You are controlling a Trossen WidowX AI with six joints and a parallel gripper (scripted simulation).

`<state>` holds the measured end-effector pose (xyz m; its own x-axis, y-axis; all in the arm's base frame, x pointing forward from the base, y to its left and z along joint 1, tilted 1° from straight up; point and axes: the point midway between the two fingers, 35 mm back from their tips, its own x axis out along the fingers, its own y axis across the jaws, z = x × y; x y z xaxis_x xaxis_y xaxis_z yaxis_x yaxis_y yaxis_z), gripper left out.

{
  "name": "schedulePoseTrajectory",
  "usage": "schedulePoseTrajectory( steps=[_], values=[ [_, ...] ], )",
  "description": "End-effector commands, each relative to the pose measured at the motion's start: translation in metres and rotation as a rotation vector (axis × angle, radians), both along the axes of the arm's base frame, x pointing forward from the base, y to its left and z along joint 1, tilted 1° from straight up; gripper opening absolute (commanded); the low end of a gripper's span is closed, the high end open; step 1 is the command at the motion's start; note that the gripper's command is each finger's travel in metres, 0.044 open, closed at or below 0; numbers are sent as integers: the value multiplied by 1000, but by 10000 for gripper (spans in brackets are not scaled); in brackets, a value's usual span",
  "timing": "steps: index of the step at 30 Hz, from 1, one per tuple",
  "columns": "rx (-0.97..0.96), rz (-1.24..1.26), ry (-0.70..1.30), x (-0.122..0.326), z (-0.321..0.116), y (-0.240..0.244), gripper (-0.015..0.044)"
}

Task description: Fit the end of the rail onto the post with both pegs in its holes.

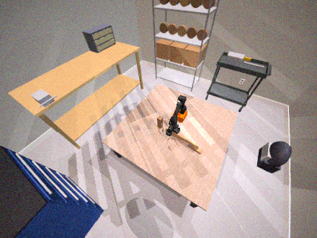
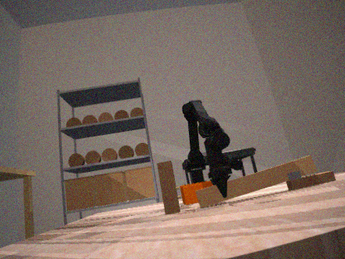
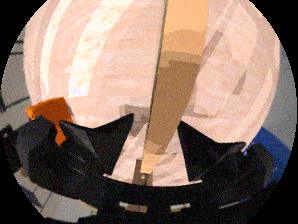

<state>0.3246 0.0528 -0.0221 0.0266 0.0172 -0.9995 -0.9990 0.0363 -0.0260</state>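
Observation:
The long wooden rail (image 1: 184,139) (image 2: 263,175) (image 3: 172,90) slopes down from the footboard block (image 2: 315,180), where its far end rests at the grey bracket (image 2: 294,175). Its near end is down on the table, a short gap from the upright wooden post (image 1: 160,122) (image 2: 168,188). My gripper (image 2: 223,192) (image 3: 156,119) is low over the rail near that end. The fingers stand apart, one on each side of the rail, with gaps showing in the wrist view; it is open. The pegs and the holes cannot be made out clearly.
An orange block (image 1: 182,115) (image 2: 193,193) (image 3: 52,111) stands on the table (image 1: 144,144) by the arm's base, behind the rail's near end in the exterior view. A workbench (image 1: 79,72), a shelf rack (image 1: 180,37) and a dark cart (image 1: 230,94) stand beyond the table.

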Motion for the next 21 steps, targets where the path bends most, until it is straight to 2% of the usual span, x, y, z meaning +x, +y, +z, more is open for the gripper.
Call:
schedulePoseTrajectory(
  steps=[1,7,14,15,21],
  values=[
    [3,-4,6,-2,-2,0,230],
    [3,-4,6,-2,-2,0,72],
    [3,-4,6,-2,-2,0,26],
    [3,-4,6,-2,-2,0,0],
    [3,-4,6,-2,-2,0,0]
  ],
)
